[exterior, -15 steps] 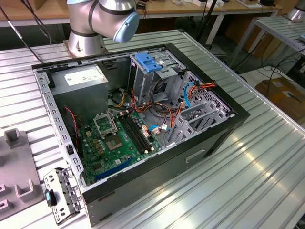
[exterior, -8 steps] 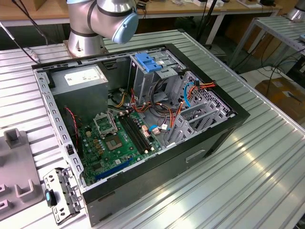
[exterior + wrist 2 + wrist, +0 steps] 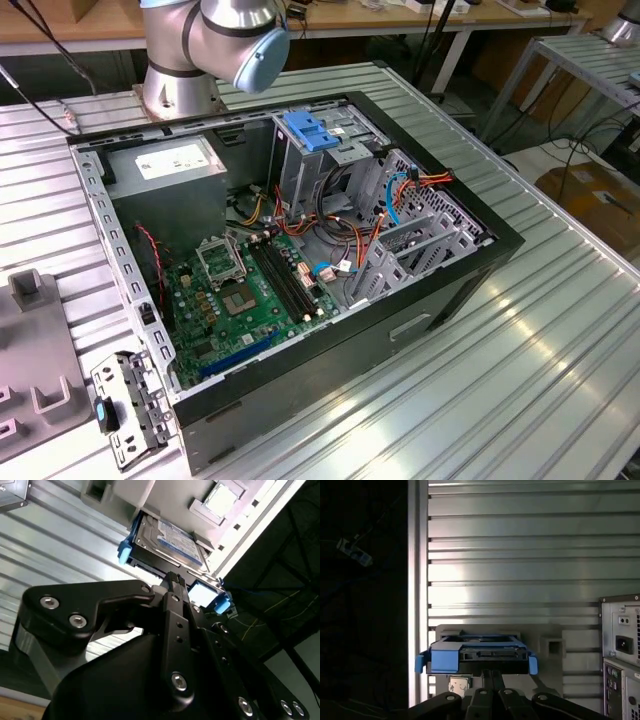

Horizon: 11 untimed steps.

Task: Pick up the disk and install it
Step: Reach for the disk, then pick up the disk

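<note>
we log the disk point(image 3: 477, 652) in its grey holder point(image 3: 550, 635) on the worktop point(image 3: 520, 555), fingers point(image 3: 487, 680) pressed together just short of it, holding nothing; pickup and install in the mid-frame case point(image 3: 300, 390) look undone.

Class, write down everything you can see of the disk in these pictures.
The disk is a flat silver metal drive with a white-and-blue label on one face and blue plastic rails on two sides. It stands upright in a grey holder on the ribbed metal table, connector edge toward the gripper, which is close above; contact cannot be told.
</note>
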Motion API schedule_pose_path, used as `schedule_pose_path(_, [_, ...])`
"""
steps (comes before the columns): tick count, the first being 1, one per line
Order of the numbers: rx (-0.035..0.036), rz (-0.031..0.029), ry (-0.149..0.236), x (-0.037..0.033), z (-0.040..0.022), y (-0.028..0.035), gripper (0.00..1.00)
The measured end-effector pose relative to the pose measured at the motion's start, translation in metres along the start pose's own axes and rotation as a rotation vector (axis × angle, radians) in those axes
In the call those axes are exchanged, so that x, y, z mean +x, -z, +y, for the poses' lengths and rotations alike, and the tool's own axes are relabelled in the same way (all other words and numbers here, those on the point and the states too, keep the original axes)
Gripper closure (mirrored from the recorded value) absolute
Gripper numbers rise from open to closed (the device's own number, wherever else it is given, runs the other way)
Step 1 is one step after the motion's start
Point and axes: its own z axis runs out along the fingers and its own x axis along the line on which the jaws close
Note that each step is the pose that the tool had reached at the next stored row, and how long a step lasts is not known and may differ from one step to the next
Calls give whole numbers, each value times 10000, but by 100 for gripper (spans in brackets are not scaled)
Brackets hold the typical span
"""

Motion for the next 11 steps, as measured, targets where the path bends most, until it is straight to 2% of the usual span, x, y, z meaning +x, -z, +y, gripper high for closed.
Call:
schedule_pose_path(4, [1, 0, 2, 195, 2, -17, 89])
schedule_pose_path(6, [0, 0, 2, 331, 5, -27, 89])
schedule_pose_path(7, [0, 3, 1, 372, 5, -29, 89])
schedule_pose_path(11, [0, 1, 2, 389, 5, -31, 89])
